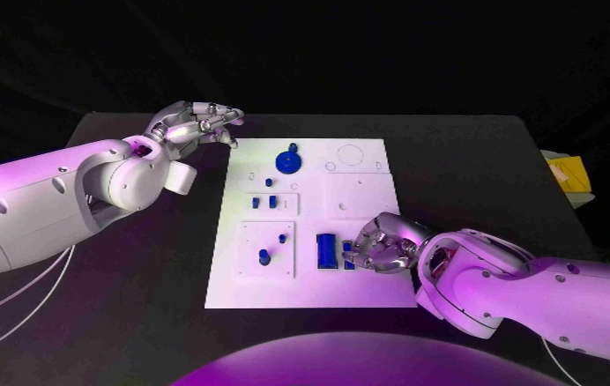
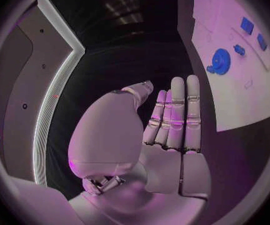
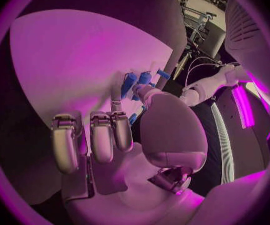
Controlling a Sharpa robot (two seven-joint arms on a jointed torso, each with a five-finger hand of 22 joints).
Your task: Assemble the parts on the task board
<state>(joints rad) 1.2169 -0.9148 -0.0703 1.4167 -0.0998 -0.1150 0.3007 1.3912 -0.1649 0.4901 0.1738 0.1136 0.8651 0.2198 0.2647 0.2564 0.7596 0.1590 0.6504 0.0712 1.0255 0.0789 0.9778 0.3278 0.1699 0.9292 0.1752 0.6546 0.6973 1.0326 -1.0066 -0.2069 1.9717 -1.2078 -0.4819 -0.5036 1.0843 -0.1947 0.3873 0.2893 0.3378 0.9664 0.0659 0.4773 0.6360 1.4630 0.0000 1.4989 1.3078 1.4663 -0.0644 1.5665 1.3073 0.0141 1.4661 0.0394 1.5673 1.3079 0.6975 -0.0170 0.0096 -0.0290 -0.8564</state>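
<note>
The white task board (image 1: 305,280) lies mid-table. A round blue part (image 1: 290,160) sits at its far end, also seen as the round blue part (image 2: 220,61) in the left wrist view. Small blue parts (image 1: 264,256) stand in its left insets. Two long blue parts (image 1: 327,250) lie near the board's front right. My right hand (image 1: 379,245) hovers over the board right beside them, fingers (image 3: 100,135) curled, thumb tip by several blue parts (image 3: 137,80); whether it pinches one is unclear. My left hand (image 1: 197,126) hangs off the board's far left corner, fingers (image 2: 178,115) straight, holding nothing.
A yellow object (image 1: 569,174) lies just past the table's right edge. White cables (image 1: 26,289) trail beside my left arm. Bare black table (image 1: 457,157) surrounds the board on all sides.
</note>
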